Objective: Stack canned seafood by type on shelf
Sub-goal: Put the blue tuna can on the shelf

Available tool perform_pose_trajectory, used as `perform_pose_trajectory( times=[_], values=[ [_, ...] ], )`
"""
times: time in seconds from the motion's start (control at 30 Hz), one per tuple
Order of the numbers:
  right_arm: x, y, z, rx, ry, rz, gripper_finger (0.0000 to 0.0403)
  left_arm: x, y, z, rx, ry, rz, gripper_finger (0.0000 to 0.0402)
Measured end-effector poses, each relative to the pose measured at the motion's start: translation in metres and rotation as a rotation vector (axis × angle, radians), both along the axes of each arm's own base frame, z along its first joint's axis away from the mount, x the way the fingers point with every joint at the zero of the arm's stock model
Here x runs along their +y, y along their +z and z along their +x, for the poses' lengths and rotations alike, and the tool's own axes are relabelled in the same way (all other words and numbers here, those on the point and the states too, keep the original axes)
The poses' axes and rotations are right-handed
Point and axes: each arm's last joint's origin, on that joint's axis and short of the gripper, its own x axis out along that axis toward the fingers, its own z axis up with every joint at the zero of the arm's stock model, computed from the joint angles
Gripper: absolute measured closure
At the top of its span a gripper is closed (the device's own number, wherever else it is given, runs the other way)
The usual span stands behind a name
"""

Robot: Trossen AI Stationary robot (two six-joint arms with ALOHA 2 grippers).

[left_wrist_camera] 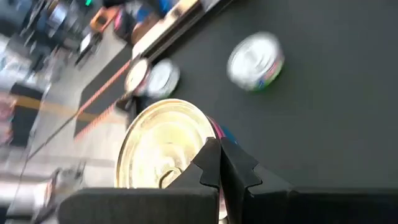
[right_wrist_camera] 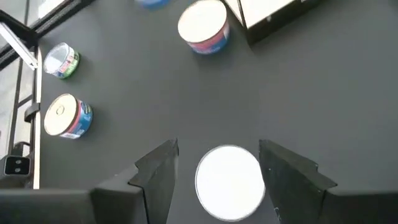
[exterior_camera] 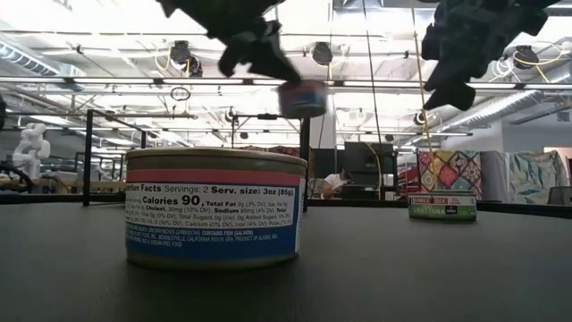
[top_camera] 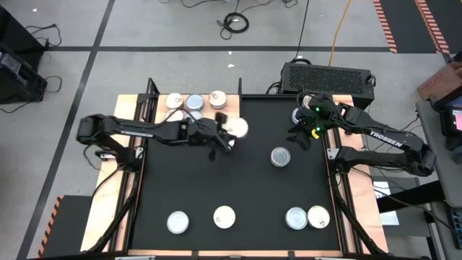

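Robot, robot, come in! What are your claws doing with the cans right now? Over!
Left gripper shut on a gold-topped can, lifted, near the shelf. Right gripper open over a white-topped can. Nothing in the way.

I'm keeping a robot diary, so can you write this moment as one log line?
left gripper: shut on gold-topped can, lifted near shelf | right gripper: open above white-topped can | several cans on shelf

The left arm reaches across the table from the left, its gripper clamped closed. The right arm bends inward, its gripper spread apart, pointing down.
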Motion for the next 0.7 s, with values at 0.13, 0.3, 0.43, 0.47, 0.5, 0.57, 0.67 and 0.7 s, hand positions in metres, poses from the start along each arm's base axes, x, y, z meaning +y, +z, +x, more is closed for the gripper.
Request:
perform_pose_trajectory(
  times=[0.13, 0.3, 0.43, 0.47, 0.5, 0.57, 0.67, 0.7],
  values=[
    [0.001, 0.001, 0.002, -0.015, 0.016, -0.012, 0.0188, 0.012, -0.006, -0.025, 0.008, 0.094, -0.010, 0.0401],
    [0.002, 0.001, 0.003, -0.013, 0.021, -0.012, 0.0188, 0.027, -0.031, -0.041, 0.061, 0.169, -0.040, 0.0401],
    [0.002, 0.001, 0.003, -0.013, 0.017, -0.014, 0.0188, 0.044, -0.054, -0.046, 0.057, 0.222, -0.033, 0.0401],
    [0.002, 0.001, 0.003, -0.016, 0.015, -0.015, 0.0188, 0.049, -0.059, -0.048, 0.062, 0.233, -0.028, 0.0401],
    [0.002, 0.001, 0.003, -0.018, 0.014, -0.015, 0.0188, 0.052, -0.064, -0.050, 0.061, 0.242, -0.023, 0.0401],
    [0.002, 0.001, 0.003, -0.017, 0.011, -0.011, 0.0188, 0.060, -0.069, -0.053, 0.056, 0.262, -0.020, 0.0401],
    [0.002, 0.001, 0.003, -0.017, 0.010, -0.010, 0.0188, 0.069, -0.073, -0.058, 0.062, 0.269, -0.049, 0.0401],
    [0.002, 0.001, 0.003, -0.017, 0.009, -0.010, 0.0188, 0.071, -0.074, -0.059, 0.059, 0.269, -0.056, 0.0401]
  ],
)
